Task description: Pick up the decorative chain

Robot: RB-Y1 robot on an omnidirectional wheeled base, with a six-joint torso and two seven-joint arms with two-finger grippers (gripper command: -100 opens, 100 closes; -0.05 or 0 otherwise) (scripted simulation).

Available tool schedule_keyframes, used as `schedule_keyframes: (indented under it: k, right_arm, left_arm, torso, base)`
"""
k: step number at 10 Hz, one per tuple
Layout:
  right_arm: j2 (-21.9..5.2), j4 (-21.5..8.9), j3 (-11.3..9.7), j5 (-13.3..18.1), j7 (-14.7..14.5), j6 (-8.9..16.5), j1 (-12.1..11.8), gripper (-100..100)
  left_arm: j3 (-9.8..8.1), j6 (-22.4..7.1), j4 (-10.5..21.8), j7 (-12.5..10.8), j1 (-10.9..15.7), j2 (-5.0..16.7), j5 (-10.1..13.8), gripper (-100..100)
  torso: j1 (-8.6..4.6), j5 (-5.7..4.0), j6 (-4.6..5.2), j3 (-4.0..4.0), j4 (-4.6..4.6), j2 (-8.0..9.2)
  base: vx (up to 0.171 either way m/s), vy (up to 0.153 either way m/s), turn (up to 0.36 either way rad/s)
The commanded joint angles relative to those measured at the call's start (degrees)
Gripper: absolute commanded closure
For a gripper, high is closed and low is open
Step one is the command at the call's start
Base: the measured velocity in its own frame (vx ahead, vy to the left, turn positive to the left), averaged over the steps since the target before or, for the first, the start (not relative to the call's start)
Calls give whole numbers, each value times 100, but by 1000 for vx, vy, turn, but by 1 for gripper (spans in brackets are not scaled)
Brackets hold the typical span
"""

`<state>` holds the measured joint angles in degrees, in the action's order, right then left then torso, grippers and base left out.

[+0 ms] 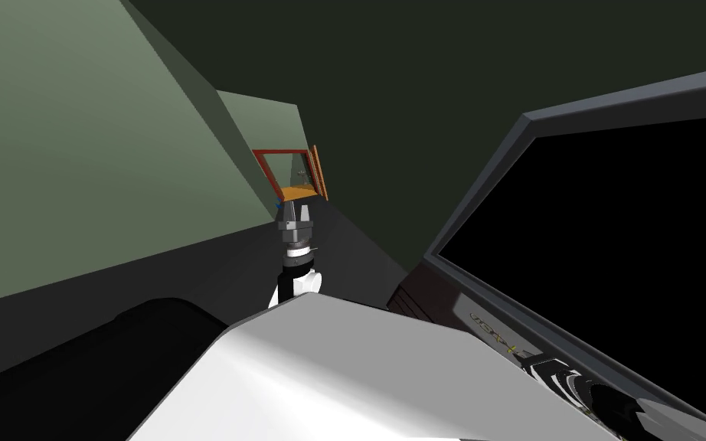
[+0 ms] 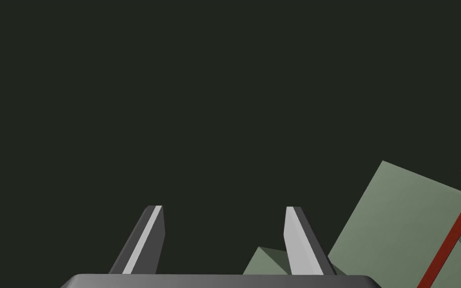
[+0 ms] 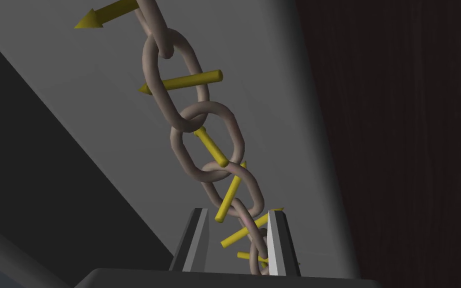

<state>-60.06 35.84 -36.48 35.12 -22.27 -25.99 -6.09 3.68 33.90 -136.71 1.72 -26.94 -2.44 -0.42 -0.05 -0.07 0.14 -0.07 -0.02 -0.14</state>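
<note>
Low down, the right claw [image 3: 238, 212] grips the chain [image 3: 236, 140], its end hidden; left claw [image 2: 224, 207] gapes.

Pale beige chain [image 3: 187, 121], oval links with yellow spikes through them, stretched in a straight line; its end links are pinched between right gripper [image 3: 238, 211] fingers.

The scene looked like a room in a home. Sage-green walls [image 1: 76, 138] rose around the left gripper [image 1: 298, 205]. Just beyond it stood a red-framed opening [image 1: 279, 151] with an orange wooden panel [image 1: 318, 172]. To its right, a large grey-framed black screen [image 1: 612, 253] sat on dark wood [image 1: 407, 297].
</note>
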Motion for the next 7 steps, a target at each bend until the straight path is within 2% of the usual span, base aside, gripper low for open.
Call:
schedule_keyframes:
  k: [1,2,3,4,5,6,7]
  right_arm:
    - [0,0,0,0,0,0,0,100]
    - [1,0,0,-1,1,0,0,100]
    - [1,0,0,-1,2,0,0,0]
    - [-181,44,-27,-9,73,-144,-10,100]
    - [-283,75,-38,-14,107,-218,-20,100]
    - [-267,179,-14,-27,86,-114,-96,100]
    - [-286,193,-17,-27,102,-120,-108,0]
  left_arm:
    - [0,0,0,0,0,0,0,0]
    - [0,0,0,0,0,0,0,0]
    - [0,0,0,0,0,0,0,0]
    - [0,0,0,0,0,0,0,0]
    - [0,0,0,0,-1,0,0,0]
    - [0,0,0,0,0,0,0,0]
    - [0,0,0,0,0,0,0,0]
  torso:
    - [0,0,0,0,0,0]
    - [0,1,-1,0,0,0]
    - [0,1,-1,0,0,0]
    - [1,1,-1,0,0,0]
    - [10,8,8,-1,-1,-2]
    - [23,9,7,-1,-1,0]
    - [16,5,1,1,1,1]
  base:
    - [0,0,0]
    - [0,0,0]
    - [0,0,0]
    - [21,27,-120]
    - [20,57,-123]
    - [4,27,-30]
    - [0,5,2]
